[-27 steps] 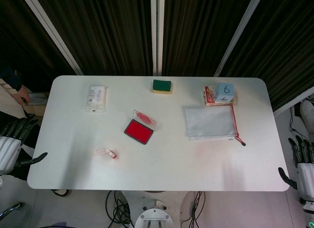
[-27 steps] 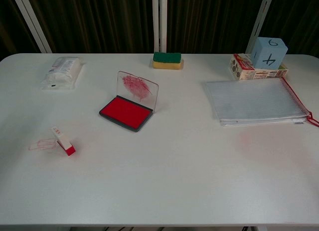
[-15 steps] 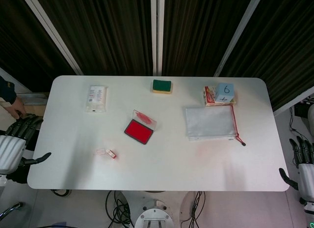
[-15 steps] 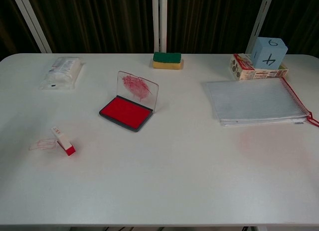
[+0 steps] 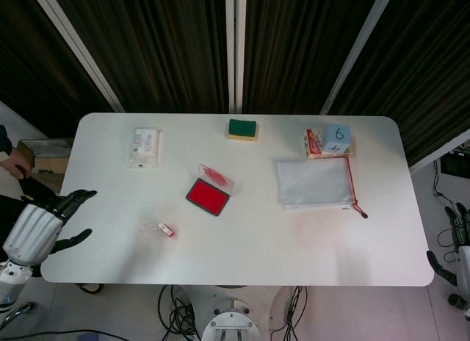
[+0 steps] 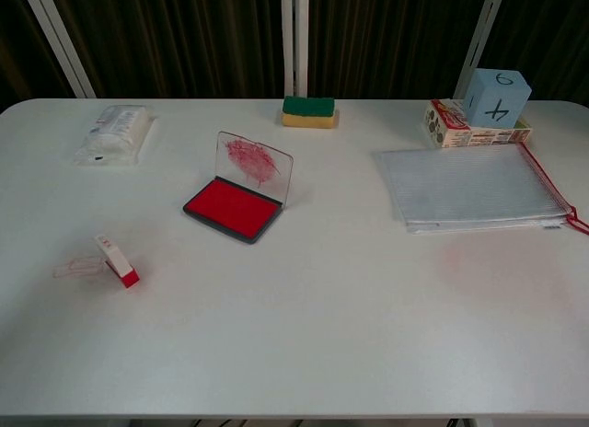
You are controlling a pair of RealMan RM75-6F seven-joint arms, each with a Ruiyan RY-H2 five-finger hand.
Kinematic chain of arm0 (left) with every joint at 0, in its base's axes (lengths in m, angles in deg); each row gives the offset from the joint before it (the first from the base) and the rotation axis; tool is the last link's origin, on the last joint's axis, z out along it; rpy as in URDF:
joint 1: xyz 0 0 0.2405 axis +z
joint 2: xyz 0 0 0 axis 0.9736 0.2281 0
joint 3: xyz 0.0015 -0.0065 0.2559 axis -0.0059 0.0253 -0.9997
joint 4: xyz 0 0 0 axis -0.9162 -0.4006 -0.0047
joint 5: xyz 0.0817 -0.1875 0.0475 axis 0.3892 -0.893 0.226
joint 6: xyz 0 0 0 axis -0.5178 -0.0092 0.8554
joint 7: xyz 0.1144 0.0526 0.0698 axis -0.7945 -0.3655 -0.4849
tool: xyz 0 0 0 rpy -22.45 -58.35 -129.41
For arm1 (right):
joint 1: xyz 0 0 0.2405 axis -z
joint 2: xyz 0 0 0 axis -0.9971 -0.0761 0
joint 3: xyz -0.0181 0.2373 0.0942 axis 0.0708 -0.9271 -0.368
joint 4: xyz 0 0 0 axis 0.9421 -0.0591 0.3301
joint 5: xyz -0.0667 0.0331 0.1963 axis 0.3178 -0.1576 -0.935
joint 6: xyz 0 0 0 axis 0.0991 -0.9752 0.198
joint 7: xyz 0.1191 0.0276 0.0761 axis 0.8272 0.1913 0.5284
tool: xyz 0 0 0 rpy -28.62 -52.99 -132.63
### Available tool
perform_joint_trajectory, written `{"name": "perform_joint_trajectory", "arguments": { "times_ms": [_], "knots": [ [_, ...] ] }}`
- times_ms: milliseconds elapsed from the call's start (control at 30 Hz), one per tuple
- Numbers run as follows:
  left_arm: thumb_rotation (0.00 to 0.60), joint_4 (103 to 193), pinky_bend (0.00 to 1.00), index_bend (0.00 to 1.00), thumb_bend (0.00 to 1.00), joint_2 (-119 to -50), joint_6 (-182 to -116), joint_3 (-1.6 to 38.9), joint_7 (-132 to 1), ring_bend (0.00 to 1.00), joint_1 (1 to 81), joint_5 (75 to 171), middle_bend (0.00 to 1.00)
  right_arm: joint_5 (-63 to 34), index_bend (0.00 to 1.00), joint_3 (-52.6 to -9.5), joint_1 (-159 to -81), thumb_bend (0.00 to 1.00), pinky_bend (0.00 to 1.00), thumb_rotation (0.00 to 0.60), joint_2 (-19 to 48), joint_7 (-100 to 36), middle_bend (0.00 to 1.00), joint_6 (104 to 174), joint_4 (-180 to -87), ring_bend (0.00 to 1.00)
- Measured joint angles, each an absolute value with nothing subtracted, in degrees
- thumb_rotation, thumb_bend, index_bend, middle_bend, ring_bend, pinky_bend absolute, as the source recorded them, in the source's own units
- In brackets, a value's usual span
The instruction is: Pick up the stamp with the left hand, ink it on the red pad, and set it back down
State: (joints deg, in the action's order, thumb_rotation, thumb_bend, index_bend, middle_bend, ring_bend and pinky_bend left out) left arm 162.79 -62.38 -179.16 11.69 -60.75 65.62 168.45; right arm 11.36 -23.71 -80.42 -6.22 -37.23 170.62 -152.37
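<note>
White table (image 5: 242, 242): stamp (image 5: 168, 230) lying near open red pad (image 5: 206, 196); left hand (image 5: 44, 223) spread, empty, at table's edge; right hand (image 5: 461, 254) indeterminate.

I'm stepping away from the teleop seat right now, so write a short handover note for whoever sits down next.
Left hand: open, holding nothing, at the table's left edge, short of the stamp.
Right hand: off the table's right edge, mostly out of frame; state unclear.
Stamp: lying on the table front left, red end down-right, red scribbles beside it.
Red pad: mid-table, lid up.
Done: nothing yet.
Left: grasp stamp, ink it, set it down.
</note>
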Motion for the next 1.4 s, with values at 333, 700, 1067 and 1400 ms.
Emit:
{"name": "perform_joint_trajectory", "arguments": {
  "times_ms": [333,700,1067,1400],
  "knots": [
    [0.600,160.2,1.00,0.26,0.13,-70.2,-164.3,9.5,-64.4,0.89,60.7,166.8,0.31,11.7,0.00,-24.4,-80.4,0.16,0.00,0.600,-8.4,-38.2,0.00,171.6,-154.3,0.00],
    [0.600,153.4,1.00,0.25,0.16,-82.7,-158.3,9.2,-68.2,0.89,57.5,163.0,0.31,10.6,0.00,-24.4,-80.3,0.16,0.00,0.600,-8.3,-37.9,0.00,170.7,-153.9,0.00],
    [0.600,141.8,1.00,0.31,0.19,-92.3,-156.2,8.4,-66.8,0.91,53.2,164.3,0.36,10.6,0.00,-24.6,-80.1,0.16,0.00,0.600,-8.9,-38.1,0.00,171.1,-154.2,0.00],
    [0.600,135.5,1.00,0.39,0.21,-96.3,-156.2,6.9,-66.9,0.92,50.7,165.5,0.42,10.1,0.00,-24.8,-79.9,0.16,0.00,0.600,-8.8,-37.1,0.00,171.2,-153.4,0.00]
  ]
}}
